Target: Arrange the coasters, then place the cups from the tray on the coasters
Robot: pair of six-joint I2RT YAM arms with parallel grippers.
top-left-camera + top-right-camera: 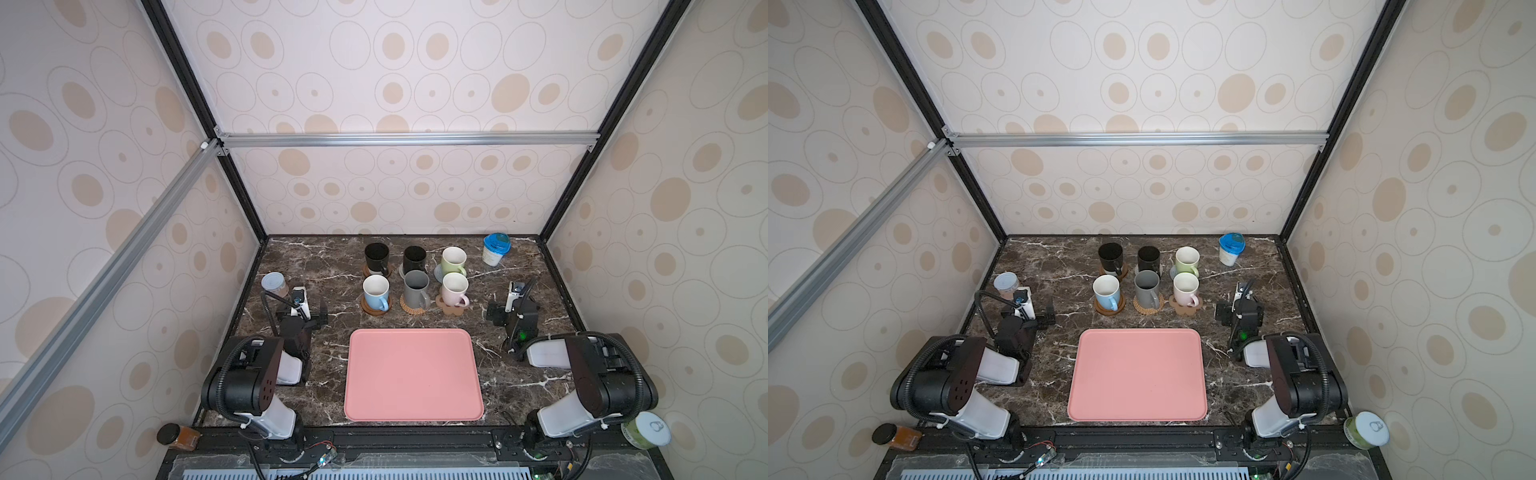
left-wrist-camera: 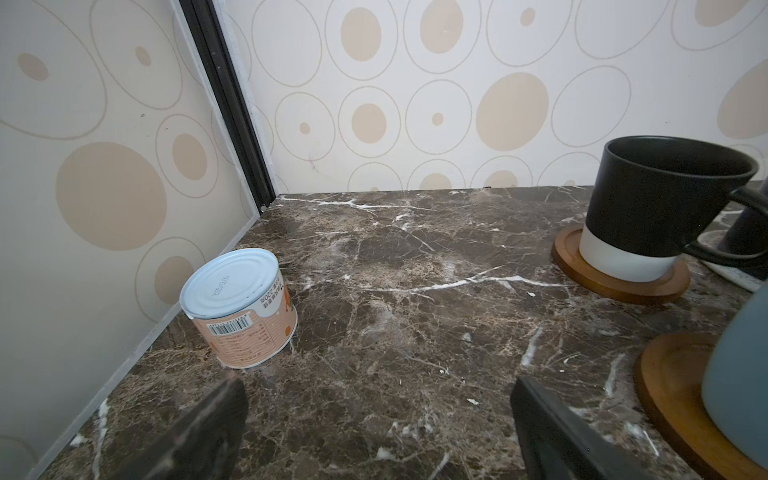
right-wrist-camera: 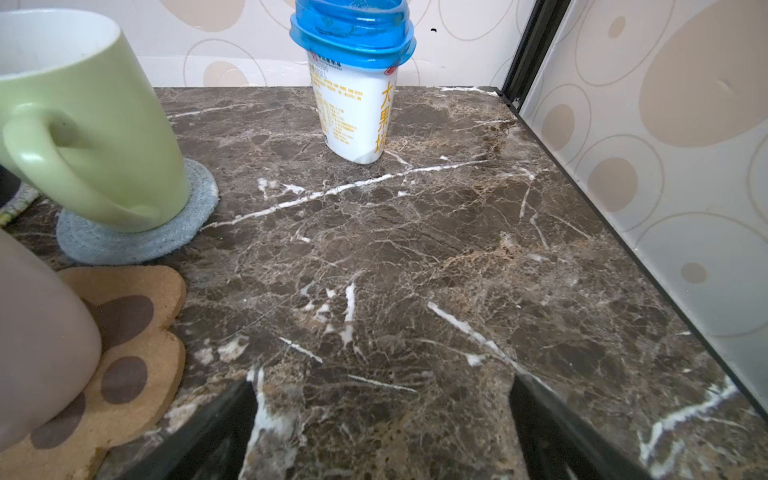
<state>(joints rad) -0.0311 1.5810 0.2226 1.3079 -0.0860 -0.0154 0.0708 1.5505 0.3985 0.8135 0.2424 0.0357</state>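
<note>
1. Standing upper centre in both top views, six cups (image 1: 415,286) sit on coasters (image 1: 409,308), just above the bare tray (image 1: 413,374).
2. Left gripper (image 2: 378,384) and right gripper (image 3: 382,382): spread, empty, flanking the cups either side.
3. Task judged complete.

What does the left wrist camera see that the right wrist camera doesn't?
Only the left wrist view: a can, a black mug on a wooden coaster, and part of a blue mug.
Only the right wrist view: a tub with a blue lid, a green mug on a grey coaster, and a pink mug on a paw coaster.
Both: the marble table, spotted walls, and an open, empty hand, the left hand or the right hand.
</note>
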